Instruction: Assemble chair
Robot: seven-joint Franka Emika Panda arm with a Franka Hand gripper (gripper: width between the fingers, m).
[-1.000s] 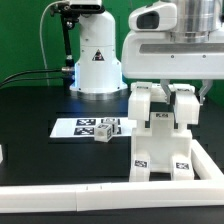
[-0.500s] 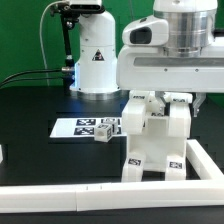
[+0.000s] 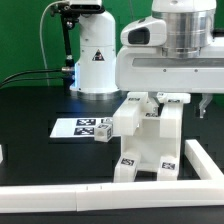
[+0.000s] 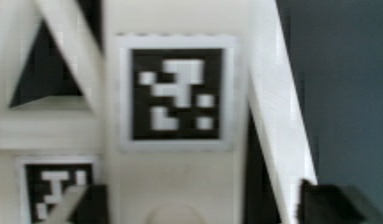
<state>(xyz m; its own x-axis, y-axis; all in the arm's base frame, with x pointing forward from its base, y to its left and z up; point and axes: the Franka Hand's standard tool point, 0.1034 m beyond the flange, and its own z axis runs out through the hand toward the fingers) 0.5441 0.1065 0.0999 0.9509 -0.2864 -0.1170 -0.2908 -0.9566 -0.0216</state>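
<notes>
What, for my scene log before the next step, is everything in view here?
chair assembly: one, white with black-and-white tags, standing tilted under the gripper
loose chair piece: one, white, tagged, at the marker board's edge nearest the chair
marker board: one, white with black tags, flat on the table, at the exterior view's left of the chair
border rail: one, white, along the front and the exterior view's right
table: one, black
cables: two, black, back at the exterior view's left
robot base: one, white, at the back
gripper: one, white, over the chair; partly open
</notes>
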